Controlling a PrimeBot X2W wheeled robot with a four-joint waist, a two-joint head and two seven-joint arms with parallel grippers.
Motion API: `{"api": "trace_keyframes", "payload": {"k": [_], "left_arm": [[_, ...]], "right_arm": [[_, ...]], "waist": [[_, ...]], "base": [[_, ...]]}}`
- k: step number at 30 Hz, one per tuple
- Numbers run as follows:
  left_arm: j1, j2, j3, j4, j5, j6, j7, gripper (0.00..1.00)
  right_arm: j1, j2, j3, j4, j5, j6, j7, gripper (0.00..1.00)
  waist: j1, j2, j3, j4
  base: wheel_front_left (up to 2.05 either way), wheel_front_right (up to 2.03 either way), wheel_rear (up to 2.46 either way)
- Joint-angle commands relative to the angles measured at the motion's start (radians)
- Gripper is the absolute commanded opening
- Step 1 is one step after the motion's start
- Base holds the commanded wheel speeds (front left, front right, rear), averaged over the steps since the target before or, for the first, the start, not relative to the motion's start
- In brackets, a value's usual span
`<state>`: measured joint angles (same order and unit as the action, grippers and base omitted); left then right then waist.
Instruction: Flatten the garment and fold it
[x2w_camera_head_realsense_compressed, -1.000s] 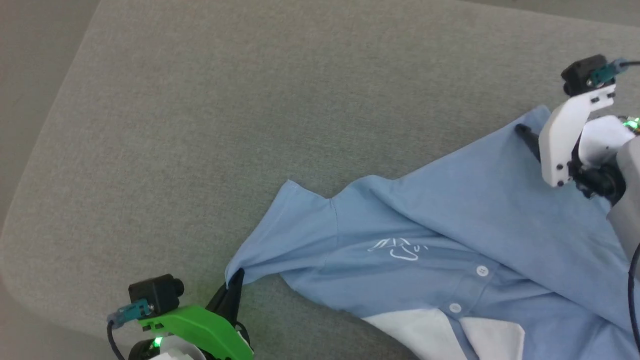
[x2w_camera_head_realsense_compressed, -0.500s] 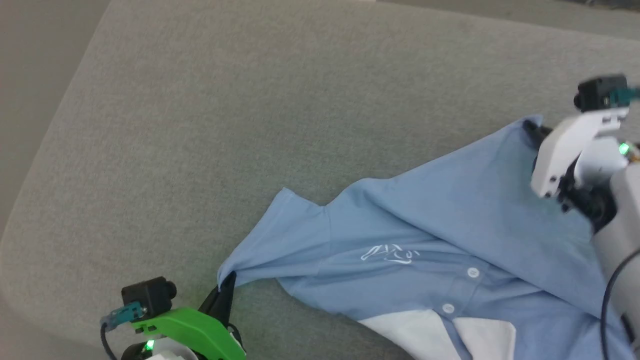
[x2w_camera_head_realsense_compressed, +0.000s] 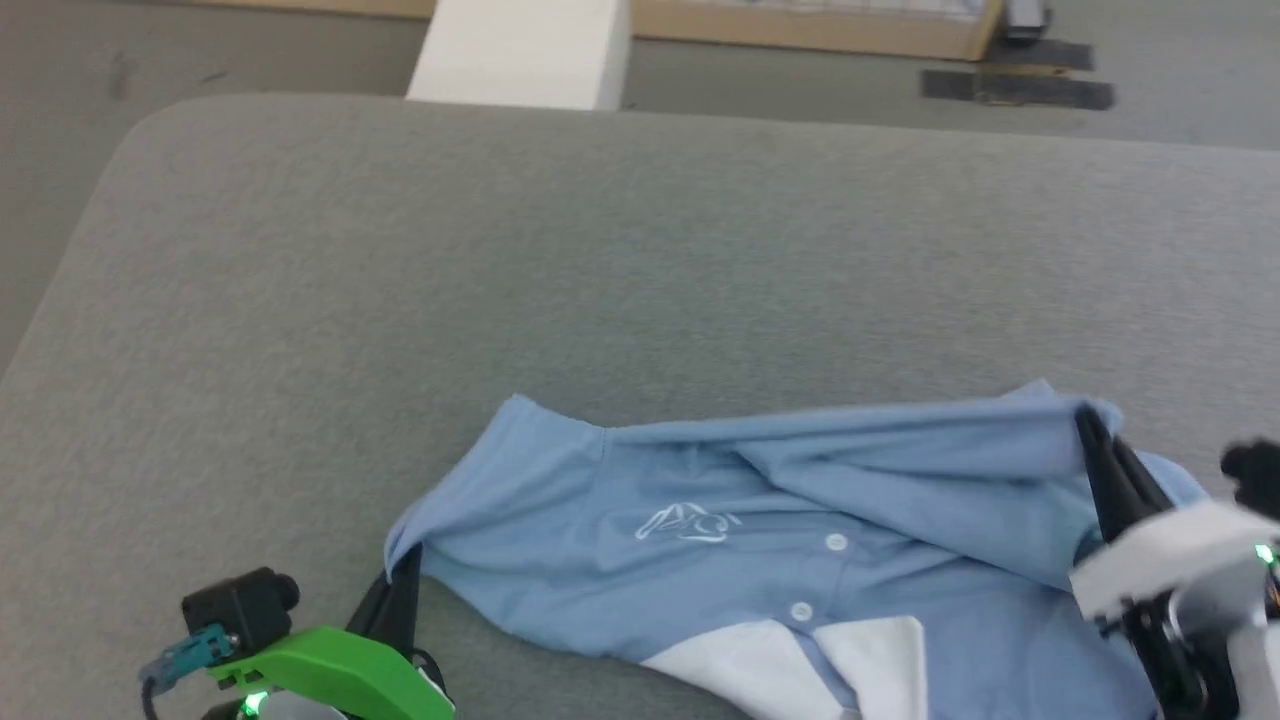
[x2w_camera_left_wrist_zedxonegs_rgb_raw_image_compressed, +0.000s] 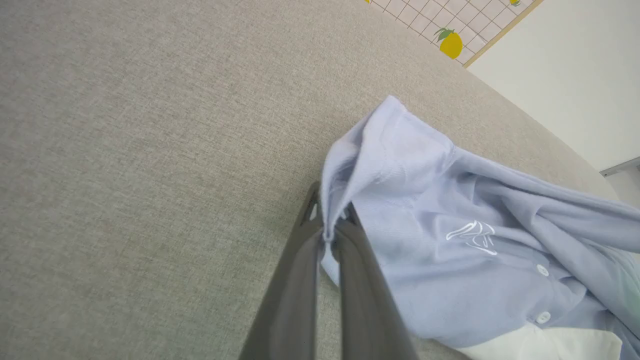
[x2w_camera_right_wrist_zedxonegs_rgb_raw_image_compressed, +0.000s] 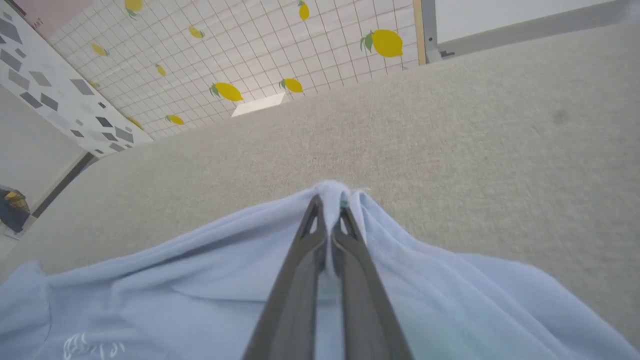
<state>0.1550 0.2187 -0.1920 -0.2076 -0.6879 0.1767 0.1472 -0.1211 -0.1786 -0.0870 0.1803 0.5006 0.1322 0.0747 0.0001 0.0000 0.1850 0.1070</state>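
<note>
**Both claws clenched on opposite ends of the shirt**

The left gripper (x2w_camera_left_wrist_zedxonegs_rgb_raw_image_compressed: 327, 235) has its two dark fingers pressed together on the end of a sleeve, the cloth bunched and nipped between the tips. The right gripper (x2w_camera_right_wrist_zedxonegs_rgb_raw_image_compressed: 330, 202) is likewise clenched, with a small tuft of blue knit caught between its tips. The fabric falls away to either side of them in a tent-like ridge, and which part of the shirt this is cannot be told.

The garment (x2w_camera_head_realsense_compressed: 850, 480), a light blue polo shirt, stretches between the two grips, the sleeve end at the robot's left. It lies front upward and rumpled, with a long fold along its far edge.

On the chest is a small white script logo (x2w_camera_head_realsense_compressed: 688, 522). Just right of it are two white buttons (x2w_camera_head_realsense_compressed: 836, 542), and the white collar (x2w_camera_head_realsense_compressed: 780, 660) lies at the bottom of the head view.

The shirt rests on the near part of a grey padded surface (x2w_camera_head_realsense_compressed: 500, 250). A white block (x2w_camera_head_realsense_compressed: 520, 50) stands beyond its far edge. The right wrist view shows a lemon-printed panel (x2w_camera_right_wrist_zedxonegs_rgb_raw_image_compressed: 250, 50) behind the surface.
</note>
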Motion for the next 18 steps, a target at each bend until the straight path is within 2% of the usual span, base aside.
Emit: {"api": "trace_keyframes", "payload": {"k": [1, 6, 10, 14, 18], "left_arm": [[-0.013, -0.006, 0.01, -0.008, -0.006, -0.002, -0.017, 0.0], [-0.055, -0.016, 0.037, -0.042, -0.031, -0.019, -0.05, 0.0], [-0.144, -0.007, 0.055, -0.093, -0.059, -0.038, -0.032, 0.0], [-0.296, 0.037, 0.07, -0.121, -0.065, -0.06, 0.015, 0.0], [-0.494, 0.076, 0.083, -0.14, -0.073, -0.061, 0.089, 0.0]], "right_arm": [[0.034, 0.017, -0.021, -0.041, -0.008, -0.002, 0.012, 0.0], [0.118, 0.053, -0.08, -0.201, -0.052, -0.002, 0.081, 0.0], [0.121, 0.029, -0.116, -0.315, -0.09, -0.002, 0.15, 0.0], [0.054, -0.054, -0.115, -0.419, -0.128, -0.002, 0.254, 0.0], [-0.084, -0.179, -0.08, -0.488, -0.136, -0.002, 0.366, 0.0]], "waist": [[-0.0001, 0.0, -0.044, -0.068], [-0.0001, 0.0, -0.052, -0.106], [-0.0001, 0.0, -0.051, -0.115], [-0.0001, 0.0, -0.03, -0.126], [-0.0001, 0.0, 0.026, -0.139]], "base": [[0.0, 0.0, 0.0], [0.0, 0.0, 0.0], [0.0, 0.0, 0.0], [0.0, 0.0, 0.0], [0.0, 0.0, 0.0]]}}
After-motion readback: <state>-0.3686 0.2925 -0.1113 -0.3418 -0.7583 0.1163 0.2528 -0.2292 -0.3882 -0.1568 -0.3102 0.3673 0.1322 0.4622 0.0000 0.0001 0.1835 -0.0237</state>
